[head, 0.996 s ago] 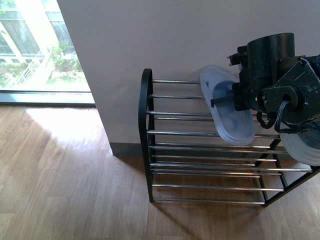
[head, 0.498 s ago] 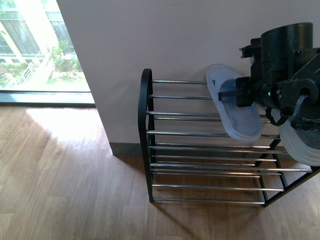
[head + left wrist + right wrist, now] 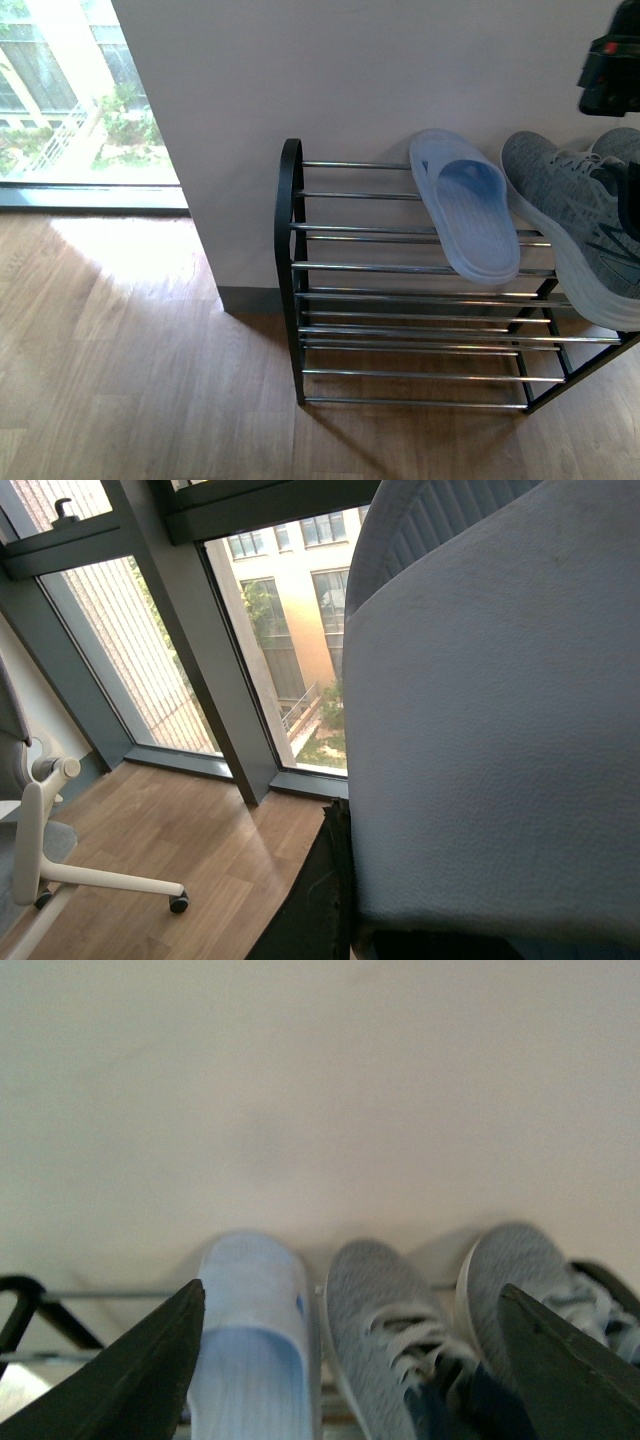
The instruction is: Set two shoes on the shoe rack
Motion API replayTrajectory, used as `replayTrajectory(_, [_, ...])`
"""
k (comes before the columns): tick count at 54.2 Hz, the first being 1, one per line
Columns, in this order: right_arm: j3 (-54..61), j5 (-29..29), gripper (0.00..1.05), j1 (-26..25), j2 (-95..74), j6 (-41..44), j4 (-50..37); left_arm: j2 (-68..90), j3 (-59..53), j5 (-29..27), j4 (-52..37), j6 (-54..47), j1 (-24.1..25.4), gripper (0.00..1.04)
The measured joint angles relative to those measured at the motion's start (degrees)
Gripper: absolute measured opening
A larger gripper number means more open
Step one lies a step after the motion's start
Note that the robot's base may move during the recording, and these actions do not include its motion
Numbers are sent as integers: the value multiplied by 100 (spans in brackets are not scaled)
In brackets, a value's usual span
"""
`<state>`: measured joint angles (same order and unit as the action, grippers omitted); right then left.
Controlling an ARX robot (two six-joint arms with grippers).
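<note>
Pale blue slide (image 3: pixel 466 217): one only in view, lying sole-down on the top tier of the shoe rack (image 3: pixel 400 290), toe toward the wall, heel overhanging the front bars. Long axis runs back to front across the chrome bars, skewed a little so the heel sits further right than the toe. Free of any gripper.

Grey knit sneakers: nearer one (image 3: pixel 575 230) sits just right of the slide on the same tier, toe toward the wall, white sole edge facing front; its heel end is cut off by the frame edge. A second sneaker (image 3: pixel 530 1275) shows beside it in the right wrist view, partly hidden behind a fingertip.

Shoe rack: black side frame (image 3: pixel 288 260) at the left end, chrome bars in several tiers, standing on the wood floor (image 3: pixel 130 370) against the white wall (image 3: pixel 350 70). Right end cut off.

Right gripper (image 3: pixel 355 1355): jaws spread wide with nothing between them, two dark fingertips (image 3: pixel 135 1375) framing slide (image 3: pixel 250 1335) and sneaker (image 3: pixel 390 1335) from above; apart from both. In the front view only a dark corner of the arm (image 3: pixel 612 65) shows at top right.

Left gripper: its wrist view is filled by a pale grey padded surface (image 3: pixel 500 720), close and unidentifiable; fingers not shown, so grip cannot be told. Window (image 3: pixel 290 630) and a chair base (image 3: pixel 60 840) lie beyond.
</note>
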<state>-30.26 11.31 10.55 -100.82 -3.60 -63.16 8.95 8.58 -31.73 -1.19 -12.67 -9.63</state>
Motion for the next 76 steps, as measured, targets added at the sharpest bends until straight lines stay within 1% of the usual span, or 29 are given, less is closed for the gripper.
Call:
replayTrajectory(2, [400,-133,68,-57,-4,116,-728,2,0,2,0,0,0,2])
replayTrajectory(5, [782,-258,57,-111,173,203,-1097,7,0,2,0,0,0,2])
replayTrajectory(17, [1467,-424,28,-341,1121,302,-1064,4,0,-2,0,0,0,2])
replayTrajectory(20, [1687,-511,17,-400,1392,310,-953,4,0,4,0,0,0,2])
replayTrajectory(21, [1790,-531,12,-431,1530,319,-894,4,0,2,0,0,0,2])
replayTrajectory(24, [1993,-588,1,-498,1882,348,-745,4,0,2,0,0,0,2])
replayTrajectory(28, [2122,-671,1,-575,2577,341,-74,4,0,2,0,0,0,2])
replayTrajectory(32, [2284,-754,1,-640,3167,341,232,4,0,2,0,0,0,2])
replayTrajectory(34, [2358,-1014,1,-800,3381,341,348,4,0,2,0,0,0,2])
replayTrajectory(35, [2378,-1054,1,-839,3429,345,380,4,0,2,0,0,0,2])
replayTrajectory(40, [2570,-1095,1,-1032,3921,343,730,4,0,0,0,0,0,2])
replayTrajectory(55, [2826,-1119,1,-1036,5007,343,1543,4,0,0,0,0,0,2])
replayTrajectory(76, [2924,-1117,1,-1036,6620,343,2938,4,0,2,0,0,0,2])
